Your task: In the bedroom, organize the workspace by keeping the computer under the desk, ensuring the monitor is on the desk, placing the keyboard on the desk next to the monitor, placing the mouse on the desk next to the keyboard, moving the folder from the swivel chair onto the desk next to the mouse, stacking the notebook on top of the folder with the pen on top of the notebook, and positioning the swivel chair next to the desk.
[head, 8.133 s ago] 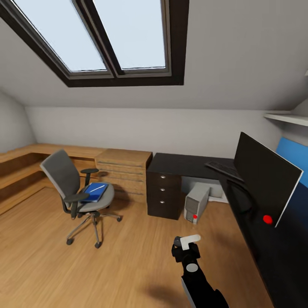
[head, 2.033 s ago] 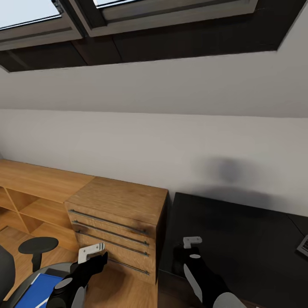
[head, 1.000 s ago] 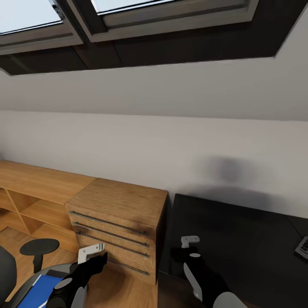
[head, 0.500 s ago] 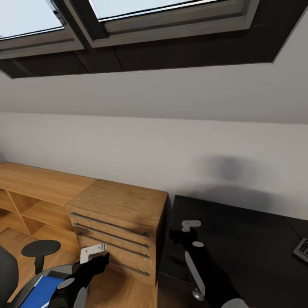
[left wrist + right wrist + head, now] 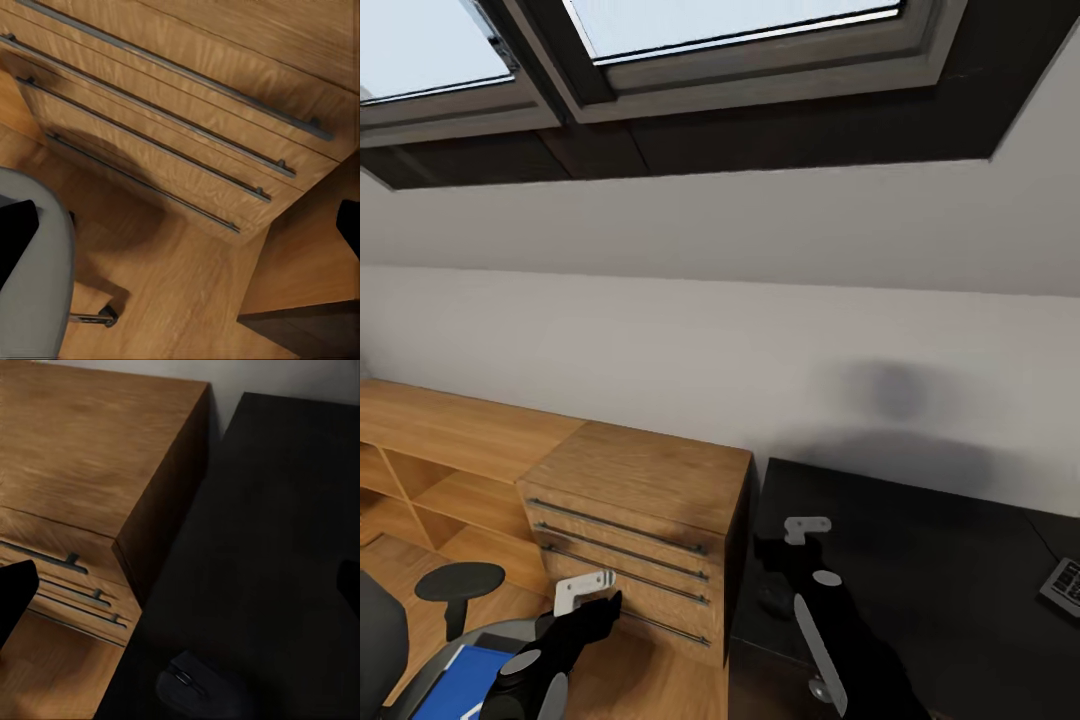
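The black top of the desk (image 5: 940, 540) fills the lower right of the head view. My right gripper (image 5: 806, 528) hovers open over its near left corner, nothing between the fingers. Just below it the small black mouse (image 5: 772, 597) lies on the desk, also seen as the mouse (image 5: 191, 682) in the right wrist view. A corner of the keyboard (image 5: 1064, 583) shows at the right edge. My left gripper (image 5: 586, 592) is open above the floor, in front of the wooden drawers. The blue folder (image 5: 455, 685) lies on the swivel chair (image 5: 458, 582) at the bottom left.
A light wooden drawer unit (image 5: 640, 500) with long bar handles stands against the desk's left end. A low wooden shelf (image 5: 440, 440) runs along the wall to its left. The white wall and a sloped ceiling with skylights (image 5: 660, 60) rise behind.
My right gripper has risen and reached forward over the desk corner. The head view has tilted up slightly. The left gripper has barely moved.
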Controlling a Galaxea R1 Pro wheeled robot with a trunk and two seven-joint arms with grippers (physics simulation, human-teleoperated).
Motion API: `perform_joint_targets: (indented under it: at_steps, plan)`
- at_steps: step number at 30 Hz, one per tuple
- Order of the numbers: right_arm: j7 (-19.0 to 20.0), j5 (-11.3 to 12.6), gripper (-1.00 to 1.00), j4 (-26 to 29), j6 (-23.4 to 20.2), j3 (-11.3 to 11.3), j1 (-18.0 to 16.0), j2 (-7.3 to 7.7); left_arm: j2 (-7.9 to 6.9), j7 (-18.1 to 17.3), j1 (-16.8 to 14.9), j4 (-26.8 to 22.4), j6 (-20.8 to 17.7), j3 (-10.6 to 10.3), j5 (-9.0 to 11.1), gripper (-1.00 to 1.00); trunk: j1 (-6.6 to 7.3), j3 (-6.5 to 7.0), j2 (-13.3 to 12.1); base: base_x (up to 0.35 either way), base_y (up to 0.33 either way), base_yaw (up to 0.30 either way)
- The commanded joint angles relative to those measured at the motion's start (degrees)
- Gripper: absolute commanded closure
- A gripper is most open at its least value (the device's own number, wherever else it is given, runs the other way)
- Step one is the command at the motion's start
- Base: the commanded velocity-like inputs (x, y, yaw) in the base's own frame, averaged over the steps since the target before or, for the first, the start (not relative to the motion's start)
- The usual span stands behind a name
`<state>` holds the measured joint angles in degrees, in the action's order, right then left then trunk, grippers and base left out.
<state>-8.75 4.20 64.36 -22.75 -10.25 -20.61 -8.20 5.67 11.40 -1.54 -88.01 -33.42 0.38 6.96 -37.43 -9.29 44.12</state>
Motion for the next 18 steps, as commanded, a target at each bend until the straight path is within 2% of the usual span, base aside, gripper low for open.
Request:
perform_joint_targets:
  at_steps: [1,6,15,18]
  plan:
    - [-0.5,0.4,-1.0,0.1,-0.3,-0.1,0.0,0.03,0.03,0.4,0.0,-0.1,-0.2,0.0,0.6,-1.0,0.23,0.09,-0.3,-0.209,0.0,0.0]
    - [-0.6,0.4,-1.0,0.1,-0.2,0.0,0.0,0.09,0.03,0.4,0.0,-0.1,-0.2,-0.2,0.6,-1.0,1.32,0.99,-2.3,-0.279,0.0,-0.036]
    - [-0.6,1.0,-1.0,0.4,-0.2,0.2,0.0,0.14,0.03,0.4,0.0,-0.1,-0.2,-0.5,0.6,-1.0,3.3,2.6,-6.0,-0.335,0.0,-0.243]
    - [-0.6,1.7,-1.0,0.5,-0.2,0.2,0.0,0.18,0.0,0.4,0.0,-0.1,-0.2,-0.6,0.6,-1.0,3.96,3.14,-7.2,-0.322,0.0,-0.145]
